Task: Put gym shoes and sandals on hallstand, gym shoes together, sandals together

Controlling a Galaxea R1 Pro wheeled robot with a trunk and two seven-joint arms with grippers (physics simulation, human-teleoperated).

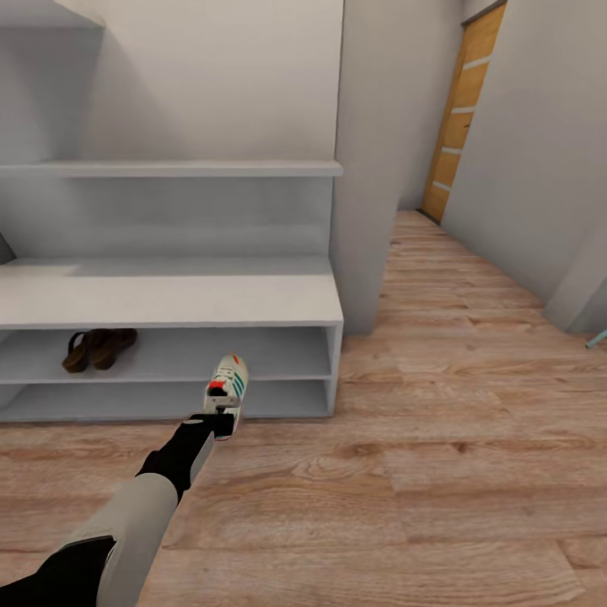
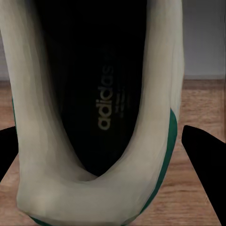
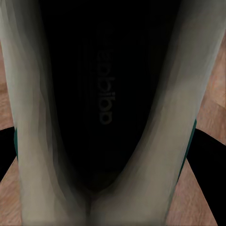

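Reaching toward lower centre of the head view, the left gripper grasps a gym shoe before the hallstand; sandals sit on its shelf under the seat, frame left. Left wrist view: shoe between fingers. Right wrist view: right gripper clasps another gym shoe.

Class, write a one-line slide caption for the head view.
Left gripper holds a gym shoe before the hallstand; sandals sit on its shelf.
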